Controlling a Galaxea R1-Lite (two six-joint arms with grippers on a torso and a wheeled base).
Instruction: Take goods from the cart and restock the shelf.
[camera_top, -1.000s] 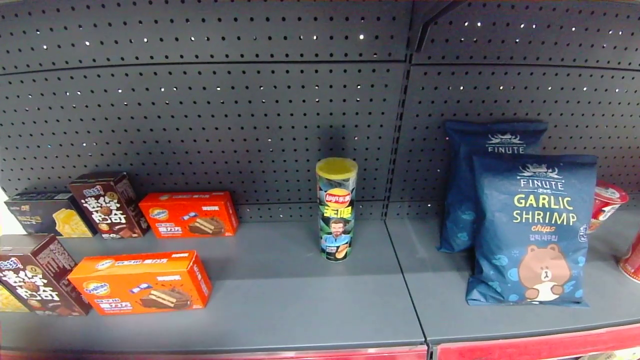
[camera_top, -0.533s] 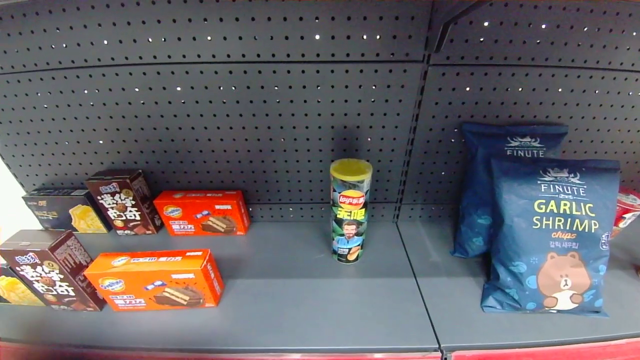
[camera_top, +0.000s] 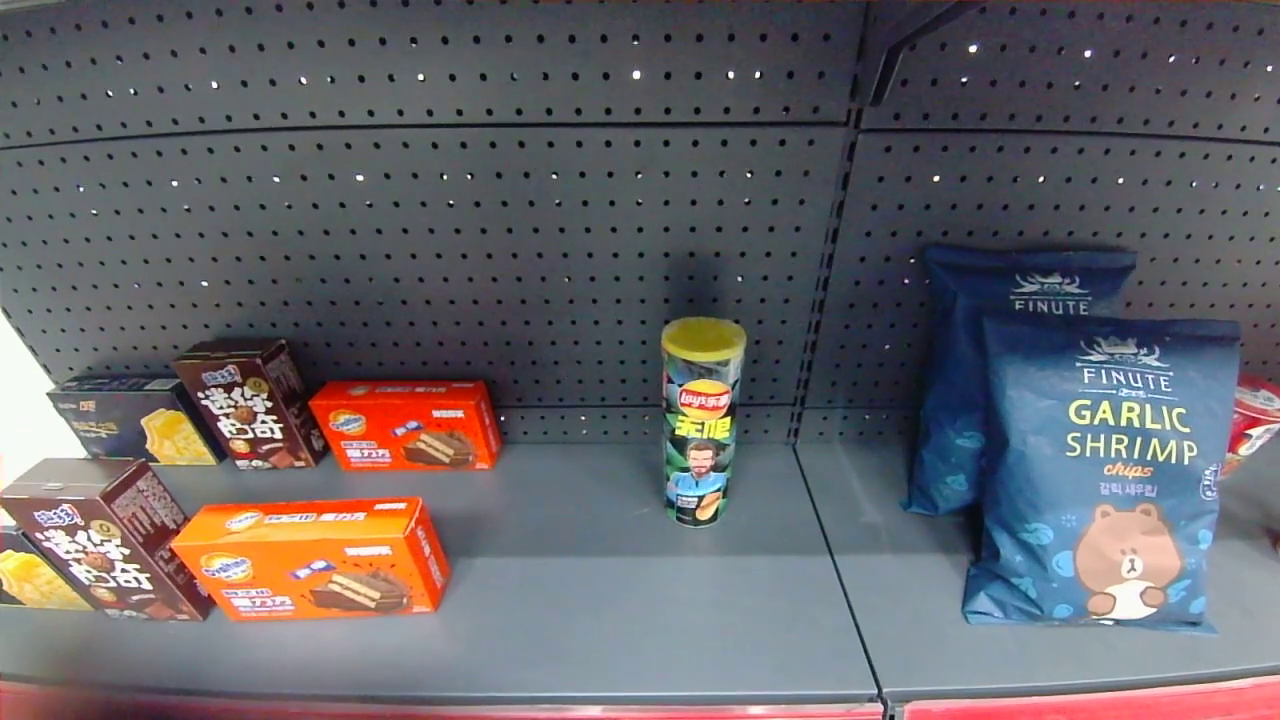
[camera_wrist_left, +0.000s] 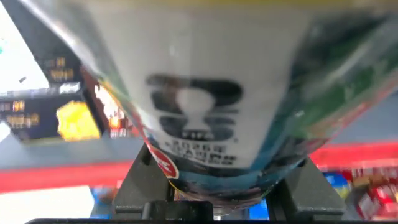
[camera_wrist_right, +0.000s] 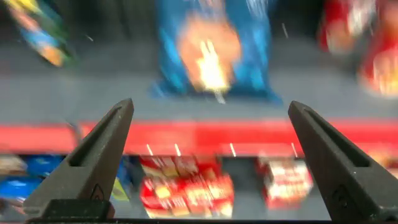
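Observation:
A tall chips can (camera_wrist_left: 205, 93) with green and blue print lies close before the left wrist camera, and my left gripper (camera_wrist_left: 217, 182) is shut on its sides. A matching chips can (camera_top: 703, 420) with a yellow lid stands upright on the grey shelf (camera_top: 600, 600), near the back at the middle. My right gripper (camera_wrist_right: 211, 149) is open with nothing between its fingers, in front of the red shelf edge (camera_wrist_right: 199, 137) and facing a blue chips bag (camera_wrist_right: 211, 53).
At the shelf's left are two orange boxes (camera_top: 310, 558), two brown boxes (camera_top: 100, 535) and dark boxes (camera_top: 135, 420). Two blue bags (camera_top: 1100, 470) stand at the right, with a red cup (camera_top: 1255, 420) beyond. Bare shelf lies around the standing can.
The head camera's picture shifted a little to the right between one second ago and half a second ago; the goods on the shelf have kept their places.

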